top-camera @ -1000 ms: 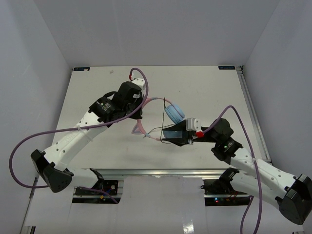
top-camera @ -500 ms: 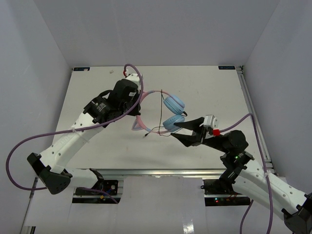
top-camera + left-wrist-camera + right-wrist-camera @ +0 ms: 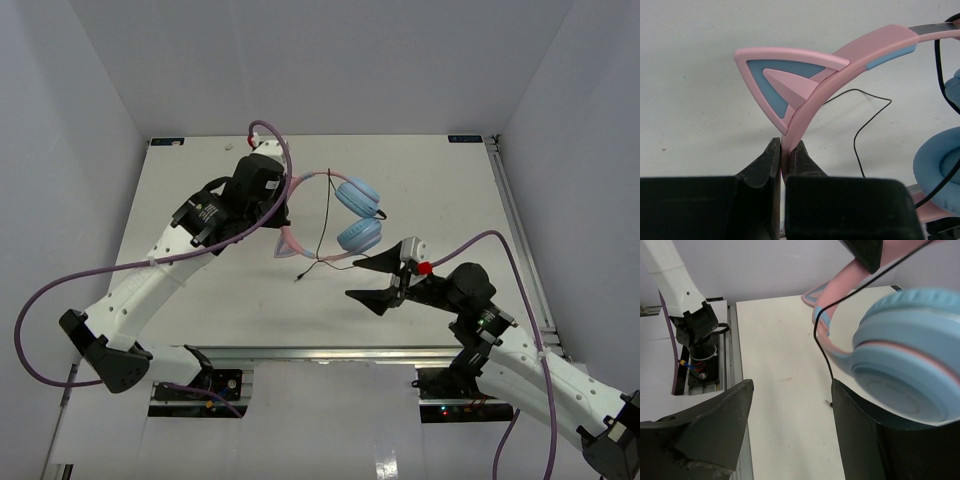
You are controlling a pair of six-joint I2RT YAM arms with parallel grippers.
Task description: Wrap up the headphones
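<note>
Pulled my right gripper (image 3: 373, 282) back off headphones (image 3: 358, 213), fingers wide apart | left gripper (image 3: 786, 152) clamped on their headband (image 3: 840, 65).

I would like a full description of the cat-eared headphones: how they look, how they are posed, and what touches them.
The small over-ear headphones have two round light blue ear cups, padded-looking, on a pink plastic-looking headband with pink-and-blue cat ears. The left gripper is shut on the headband just below one ear, apparently holding them above the white table. Their thin black cord hangs across the band's loop, its plug near the table. The open right gripper is near the lower cup, seemingly not touching.
</note>
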